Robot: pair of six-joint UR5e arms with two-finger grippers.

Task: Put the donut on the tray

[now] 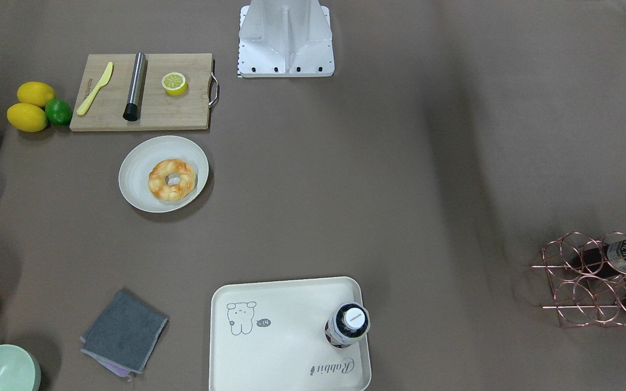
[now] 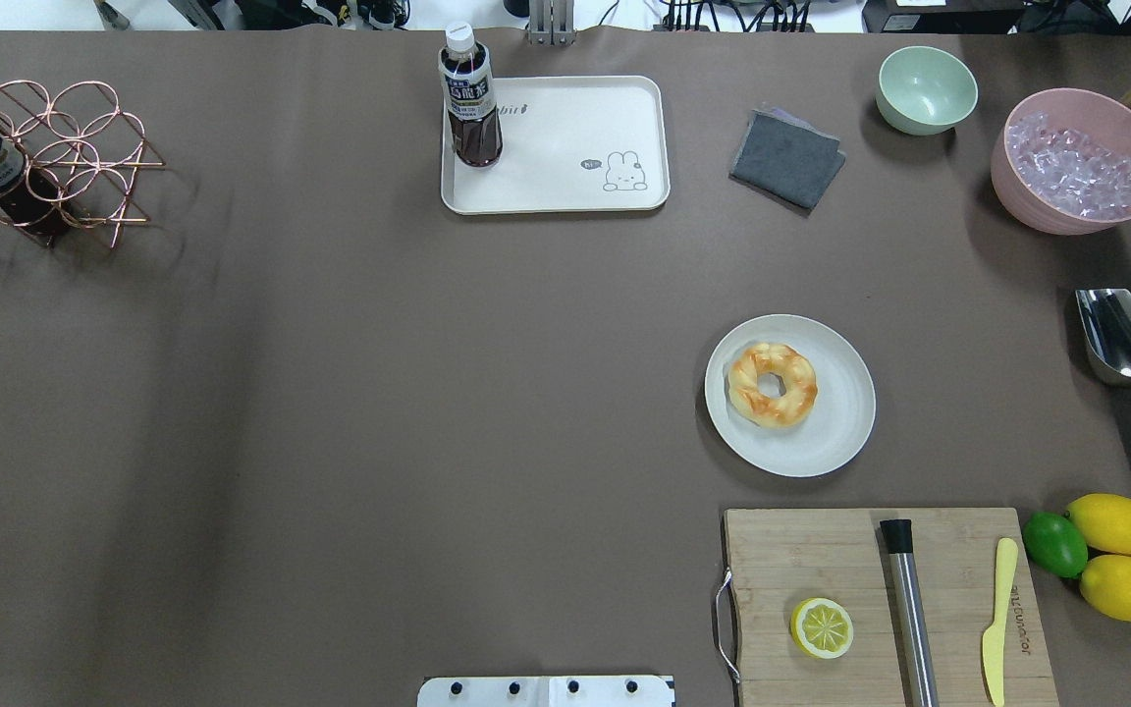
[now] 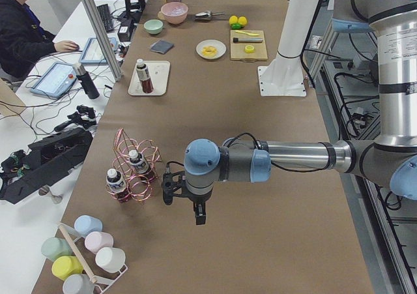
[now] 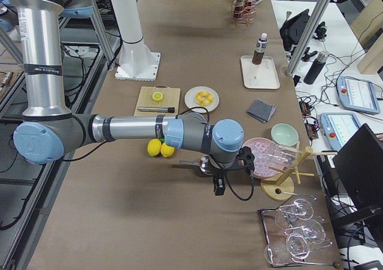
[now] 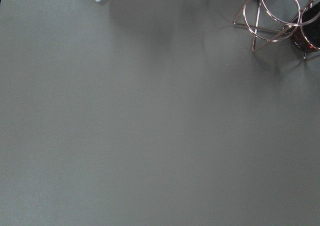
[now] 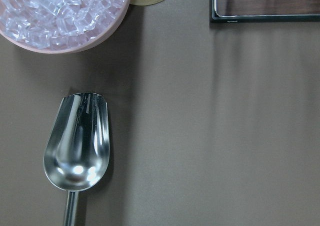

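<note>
The donut (image 1: 171,180) is a golden, orange-glazed braided ring lying on a round off-white plate (image 1: 137,172); it also shows in the overhead view (image 2: 773,384). The cream tray (image 1: 280,347) with the grey drawing and "Rabbit" script lies at the table's far edge in the overhead view (image 2: 565,147), with a dark drink bottle (image 2: 470,98) standing on one corner. My left gripper (image 3: 169,190) hangs over bare table beside the wire rack, far from both. My right gripper (image 4: 245,160) hangs near the metal scoop. I cannot tell whether either is open or shut.
A wooden cutting board (image 2: 821,550) holds a halved lemon (image 2: 822,628), a steel rod and a yellow knife. Two lemons and a lime (image 2: 1054,543) lie beside it. A metal scoop (image 6: 77,143), a pink bowl of ice (image 2: 1076,172), a green bowl, a grey cloth (image 2: 785,157) and a copper wire rack (image 2: 45,157) stand around.
</note>
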